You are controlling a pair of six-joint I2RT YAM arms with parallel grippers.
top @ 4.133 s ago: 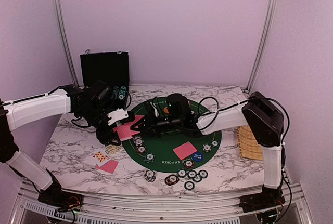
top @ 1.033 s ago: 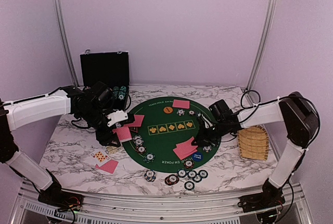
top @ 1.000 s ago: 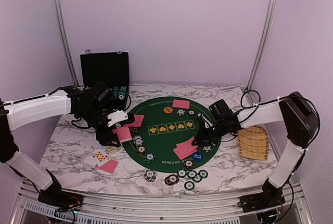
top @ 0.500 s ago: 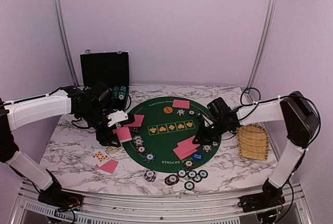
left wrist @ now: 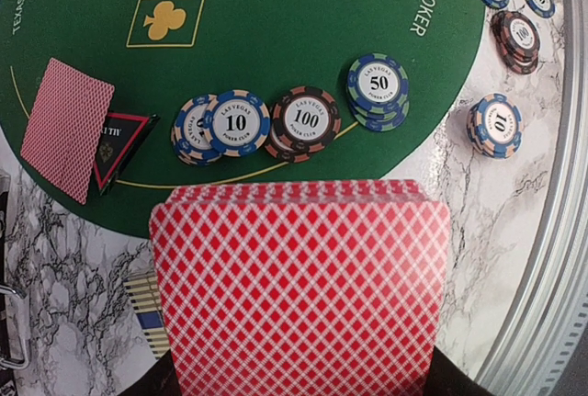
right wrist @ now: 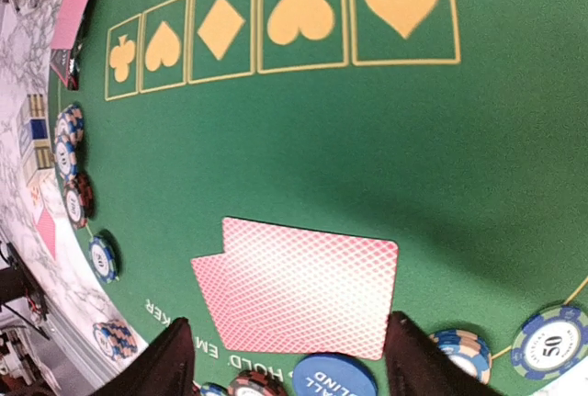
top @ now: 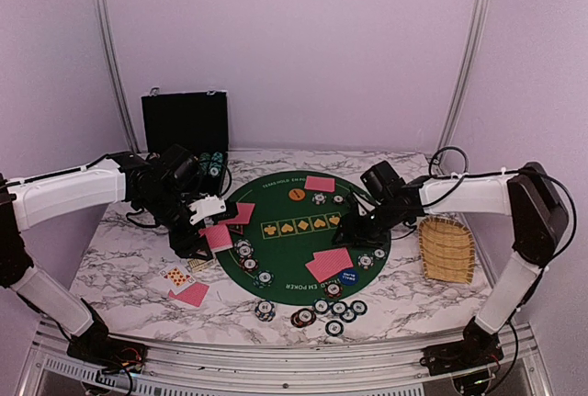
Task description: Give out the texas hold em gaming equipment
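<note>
Well, the big worry is the two red cards [right wrist: 303, 284]. They lie face down at the near right of the green mat [right wrist: 276, 139], one partly on top of the other. The right gripper [top: 356, 227] hangs low just to their far right, its fingers [right wrist: 176, 359] spread wide with nothing between them. If that arm pulls away too low, a finger could catch a card edge and push it off its spot. It could also bump the blue button [right wrist: 336, 376] just beside the cards on the near side, or the chips [right wrist: 553, 343] close by on the right.

The other worry is the pack of red cards [left wrist: 299, 286]. The left gripper [top: 206, 224] is closed on it, and the cards look a little fanned at the top edge. If the grip is weak or the arm jerks, some cards could slip out and fall on the chip stacks [left wrist: 306, 118] below — and knock them over.

The right arm reaches in from the right side, stretched low over the mat with its wrist tipped down. The left arm comes in from the left, bent at the elbow. It holds the pack over the left rim of the mat, near the triangle marker [left wrist: 118, 143].
</note>
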